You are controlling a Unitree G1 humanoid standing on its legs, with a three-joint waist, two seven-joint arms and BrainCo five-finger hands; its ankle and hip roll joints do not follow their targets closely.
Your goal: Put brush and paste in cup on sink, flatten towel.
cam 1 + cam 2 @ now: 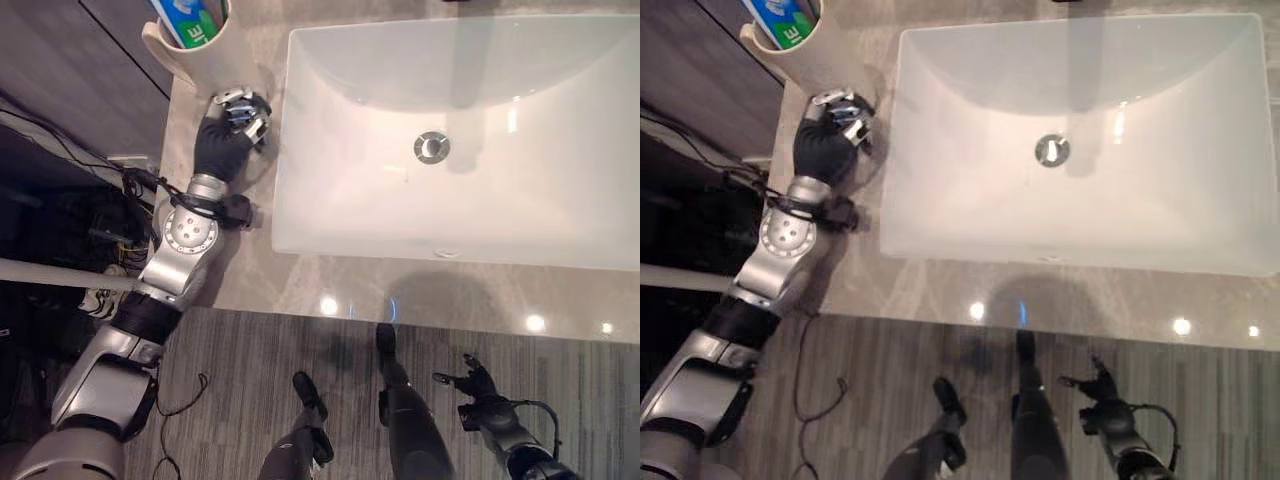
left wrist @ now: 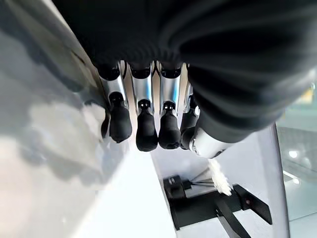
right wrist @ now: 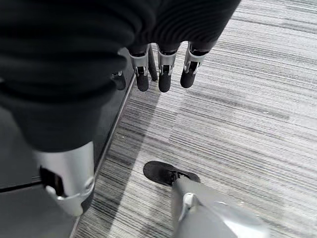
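Fingers [image 1: 243,112] curled beside cup [image 1: 190,55] holding paste [image 1: 190,22].

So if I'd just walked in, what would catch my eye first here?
Probably the big white rectangular sink basin with its round metal drain, set in a pale stone counter. Next, the robot's left hand, fingers curled, on the counter beside the basin, just below a cream cup holding a green and blue tube. The right hand hangs low over the striped grey floor, fingers relaxed.

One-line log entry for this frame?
left hand: curled, empty, by cup | right hand: open, low | sink: empty
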